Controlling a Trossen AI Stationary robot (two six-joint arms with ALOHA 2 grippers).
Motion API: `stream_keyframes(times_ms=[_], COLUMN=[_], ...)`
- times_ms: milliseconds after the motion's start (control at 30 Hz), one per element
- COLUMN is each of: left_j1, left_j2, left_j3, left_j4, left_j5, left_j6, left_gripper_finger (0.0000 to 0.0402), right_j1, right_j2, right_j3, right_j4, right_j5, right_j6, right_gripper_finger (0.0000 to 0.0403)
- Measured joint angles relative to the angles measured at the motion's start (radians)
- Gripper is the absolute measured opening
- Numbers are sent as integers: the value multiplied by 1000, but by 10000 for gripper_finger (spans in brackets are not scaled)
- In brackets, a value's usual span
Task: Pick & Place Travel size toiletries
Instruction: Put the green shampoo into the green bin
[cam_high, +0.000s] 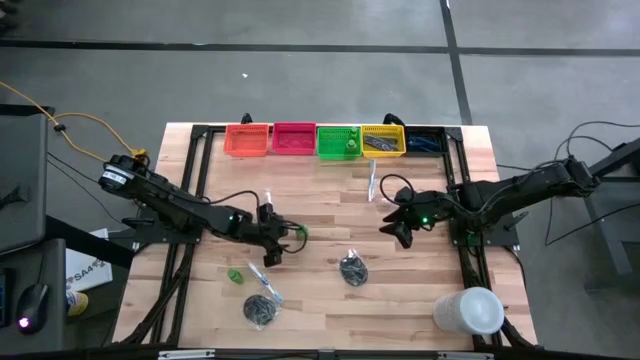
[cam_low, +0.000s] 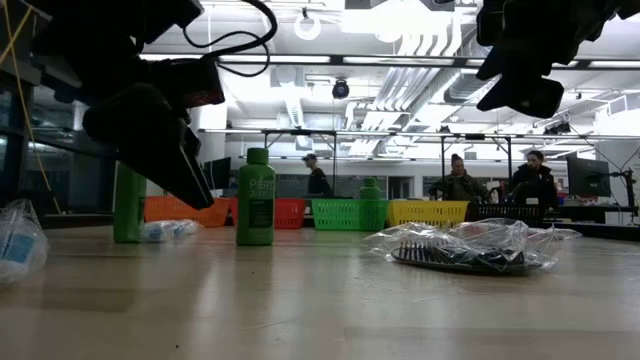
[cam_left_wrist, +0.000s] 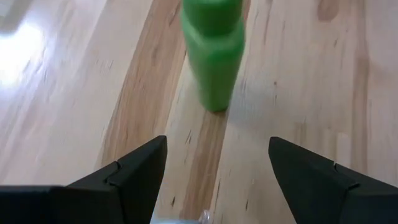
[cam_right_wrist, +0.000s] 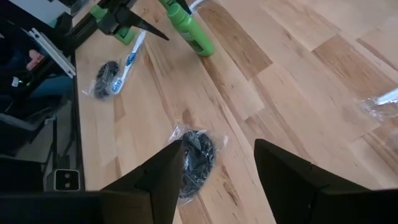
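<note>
A stubby green bottle (cam_left_wrist: 214, 50) stands upright on its base on the wooden table (cam_high: 330, 215), just beyond my left gripper (cam_left_wrist: 217, 146), which is open, slants down and touches nothing. In the high view that bottle (cam_high: 300, 232) is right of my left gripper (cam_high: 275, 245). My right gripper (cam_right_wrist: 217, 149) hangs part open beyond and to the right of a dark round bundle (cam_right_wrist: 196, 158) in clear wrap lying on the table. Left of centre and nearer the front lie a second green bottle (cam_high: 237, 275), a wrapped toothbrush (cam_high: 265, 283) and another dark bundle (cam_high: 260, 310).
Along the far edge stand an orange bin (cam_high: 248, 139), a pink bin (cam_high: 293, 139), a green bin (cam_high: 338, 140), a yellow bin (cam_high: 383, 140) and a dark-blue bin (cam_high: 425, 140). A large white cylinder (cam_high: 468, 310) lies at the near right. A clear-wrapped item (cam_high: 372, 180) lies before the bins. People sit beyond the table.
</note>
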Motion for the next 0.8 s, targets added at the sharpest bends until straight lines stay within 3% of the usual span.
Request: stream_keyframes(times_ms=[433, 600, 800], left_j1=[0, 0, 0], left_j2=[-59, -57, -57], left_j3=[67, 68, 68], left_j4=[-79, -59, -24], left_j5=[19, 50, 16], left_j6=[15, 24, 19], left_gripper_finger=[280, 280, 280], right_j1=[0, 0, 0], right_j2=[0, 0, 0], right_j3=[0, 0, 0], right_j4=[-9, -13, -13], right_j5=[-13, -13, -11], right_j6=[0, 0, -2], right_gripper_finger=[192, 192, 192])
